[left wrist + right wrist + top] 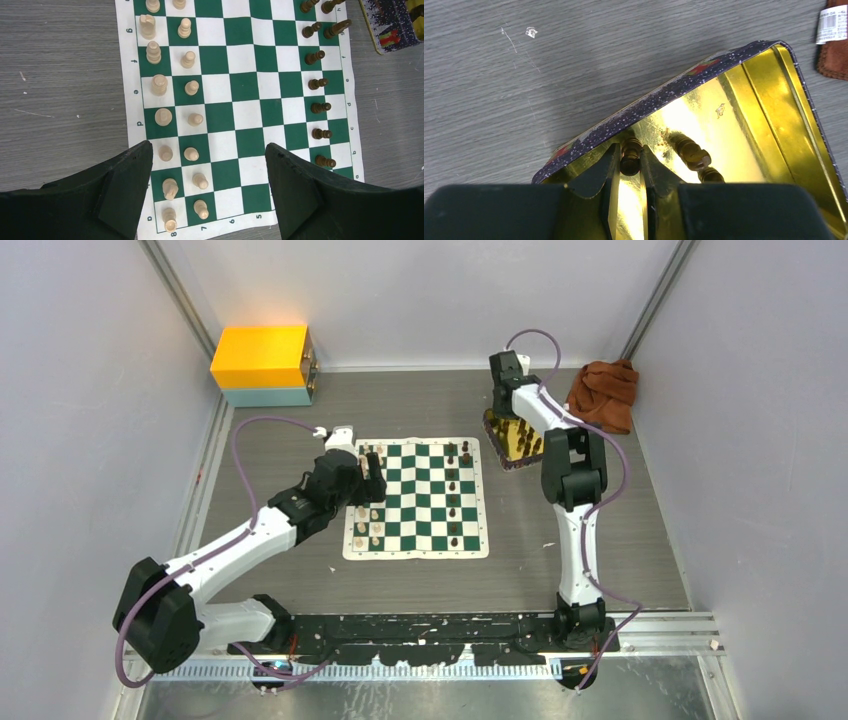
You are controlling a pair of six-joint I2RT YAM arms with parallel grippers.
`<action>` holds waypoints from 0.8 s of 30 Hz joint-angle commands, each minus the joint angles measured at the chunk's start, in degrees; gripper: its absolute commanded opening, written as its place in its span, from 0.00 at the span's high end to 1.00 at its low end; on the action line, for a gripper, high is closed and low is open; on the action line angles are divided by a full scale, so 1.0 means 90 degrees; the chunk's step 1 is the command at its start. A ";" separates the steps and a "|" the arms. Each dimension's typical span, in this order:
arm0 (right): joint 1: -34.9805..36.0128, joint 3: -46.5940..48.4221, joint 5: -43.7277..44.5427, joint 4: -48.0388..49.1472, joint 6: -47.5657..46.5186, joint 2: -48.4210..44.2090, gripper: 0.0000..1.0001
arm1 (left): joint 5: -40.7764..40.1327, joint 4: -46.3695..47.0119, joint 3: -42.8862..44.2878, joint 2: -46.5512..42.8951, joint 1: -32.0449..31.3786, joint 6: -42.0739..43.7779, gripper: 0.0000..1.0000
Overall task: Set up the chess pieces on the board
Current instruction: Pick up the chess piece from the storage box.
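The right gripper (630,165), jaws narrowed, pinches a small dark brown chess piece (630,156) inside the shiny gold rectangular tray (774,100). The left gripper (207,147) hovers wide open over the green-and-white checked board (245,85). A shallow pinch could let the piece slip.

On the board (131,107) edge: letters a–h, digits 5–8

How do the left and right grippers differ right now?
The left gripper stands wide open and empty; the right gripper is closed on a dark piece. The left gripper hovers over the board near the cream pieces; the right gripper reaches into the gold tin. Both are black.
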 commanded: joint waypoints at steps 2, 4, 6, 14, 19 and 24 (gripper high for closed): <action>0.0159 0.0203 0.0807 0.0213 -0.0346 -0.0082 0.99 | -0.0023 0.0357 0.0086 -0.0025 0.0037 -0.0001 0.17; 0.0195 0.0161 0.0927 0.0259 -0.0377 -0.0135 0.99 | -0.0028 0.0354 0.0086 -0.0057 0.0038 -0.0005 0.17; 0.0229 0.0185 0.1076 0.0249 -0.0467 -0.0144 0.99 | -0.0028 0.0355 0.0086 -0.0079 0.0035 0.0008 0.17; 0.0369 0.0190 0.1554 0.0228 -0.0700 -0.0251 0.99 | 0.0006 0.0337 0.0077 -0.0123 0.0040 0.0001 0.17; 0.0414 -0.0020 0.1555 0.0212 -0.0620 -0.0667 0.99 | 0.0012 0.0300 0.0029 -0.0224 0.0034 -0.0007 0.17; 0.0618 -0.0636 0.1295 0.0086 -0.0326 -0.1519 0.99 | 0.0075 0.0289 -0.0032 -0.0242 0.0033 -0.0030 0.16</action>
